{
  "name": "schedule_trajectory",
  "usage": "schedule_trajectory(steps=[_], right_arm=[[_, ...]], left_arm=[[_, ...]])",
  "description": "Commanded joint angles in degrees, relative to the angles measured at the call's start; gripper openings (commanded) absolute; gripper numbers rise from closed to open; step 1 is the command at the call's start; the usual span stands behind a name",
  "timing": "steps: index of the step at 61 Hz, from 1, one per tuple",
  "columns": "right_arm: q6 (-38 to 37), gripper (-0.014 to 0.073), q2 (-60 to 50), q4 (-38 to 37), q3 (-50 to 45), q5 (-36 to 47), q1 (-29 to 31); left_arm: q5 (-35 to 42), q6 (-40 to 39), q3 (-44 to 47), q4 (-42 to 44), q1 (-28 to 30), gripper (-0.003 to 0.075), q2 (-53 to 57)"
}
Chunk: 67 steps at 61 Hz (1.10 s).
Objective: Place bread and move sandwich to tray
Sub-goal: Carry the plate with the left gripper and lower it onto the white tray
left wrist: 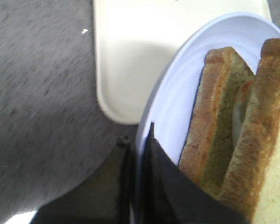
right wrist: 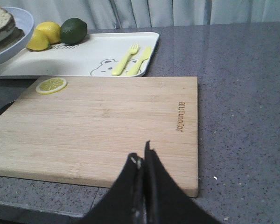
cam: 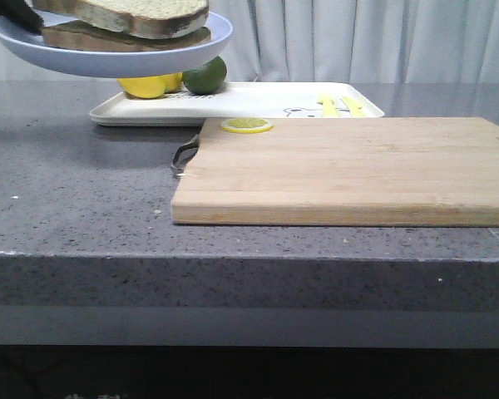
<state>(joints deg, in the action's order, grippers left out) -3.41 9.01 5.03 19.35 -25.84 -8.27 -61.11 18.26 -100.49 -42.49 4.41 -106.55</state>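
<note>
My left gripper point(left wrist: 140, 137) is shut on the rim of the round pale-blue plate point(left wrist: 177, 93) and holds it in the air, over the tray's left end. The sandwich point(cam: 125, 25) lies on the plate. Its top slice is the bread point(cam: 129, 12), and a sliver of white egg point(left wrist: 240, 105) shows between the two brown-crusted slices. The white tray point(cam: 258, 101) sits on the counter behind the cutting board. My right gripper point(right wrist: 142, 156) is shut on nothing, above the near edge of the wooden board point(right wrist: 107, 126).
Two lemons point(right wrist: 44, 35) and an avocado point(right wrist: 73, 30) rest at the tray's left end, with yellow cutlery point(right wrist: 130, 58) and a bear drawing at its right. A lemon slice point(cam: 247, 125) lies on the board's far left corner. The board has a metal handle point(cam: 183, 156).
</note>
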Motion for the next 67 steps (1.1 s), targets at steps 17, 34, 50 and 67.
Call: schedule_trajectory(steps=[17,34,50,67], right_arm=[[0.1,-0.0059,0.5,0.2,1.5,4.3,0.2],[0.1,-0.0059,0.5,0.2,1.5,4.2,0.2],[0.1,-0.0059,0.5,0.2,1.5,3.9,0.2],[0.1,-0.0059,0.5,0.2,1.5,3.9,0.2]], left_arm=[[-5.6,-9.5,-34.5,-3.6,-4.5,-0.0020,-19.5],[-5.6,-13.1,-50.5,-3.6,-5.8,-0.0020,-31.1],[0.4,-13.5,-51.3,-4.5,-6.0,-0.0020,-32.7],[5.0,-13.5,-51.3,-5.1,-7.4,-0.0020,-32.7]])
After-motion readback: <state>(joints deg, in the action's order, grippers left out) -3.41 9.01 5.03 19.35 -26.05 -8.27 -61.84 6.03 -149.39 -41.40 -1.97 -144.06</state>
